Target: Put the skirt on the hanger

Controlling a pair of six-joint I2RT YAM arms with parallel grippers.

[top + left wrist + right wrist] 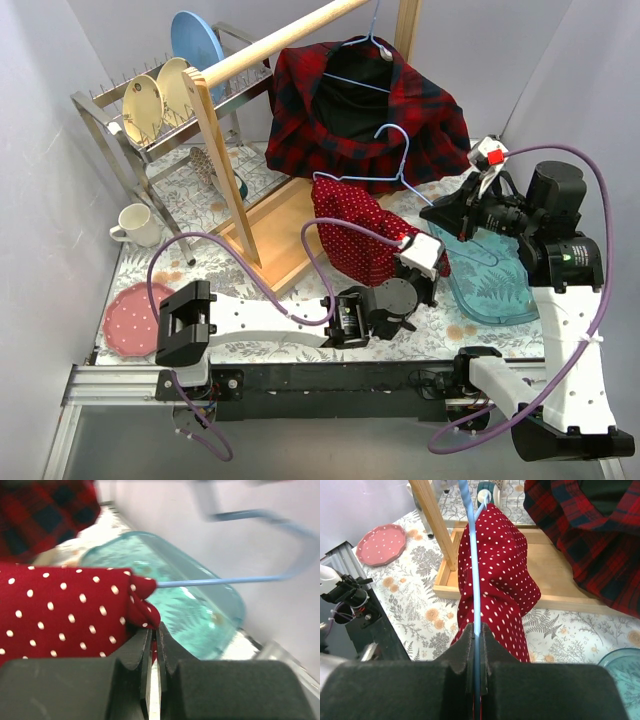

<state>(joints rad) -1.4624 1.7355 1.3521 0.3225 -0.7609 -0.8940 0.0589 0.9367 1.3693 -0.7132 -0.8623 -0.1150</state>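
Observation:
The skirt (pixel 358 232) is red with white dots and drapes over the light-blue wire hanger (pixel 396 158) in the middle of the table. My right gripper (pixel 430 212) is shut on the hanger's right shoulder. In the right wrist view the hanger wire (pixel 475 580) runs straight out from between the shut jaws (pixel 477 630), with the skirt (pixel 502 575) hanging beside it. My left gripper (pixel 432 264) is at the skirt's lower right corner. In the left wrist view its jaws (pixel 155 632) are shut on a fold of the skirt (pixel 65 615), just below the hanger wire (pixel 225 581).
A wooden rack with a long dowel (pixel 270 45) carries a red plaid shirt (pixel 400 120) on another hanger. A teal glass dish (pixel 495 290) lies right of the skirt. A dish rack with plates (pixel 160 95), a white mug (pixel 135 225) and a pink plate (pixel 130 318) stand at the left.

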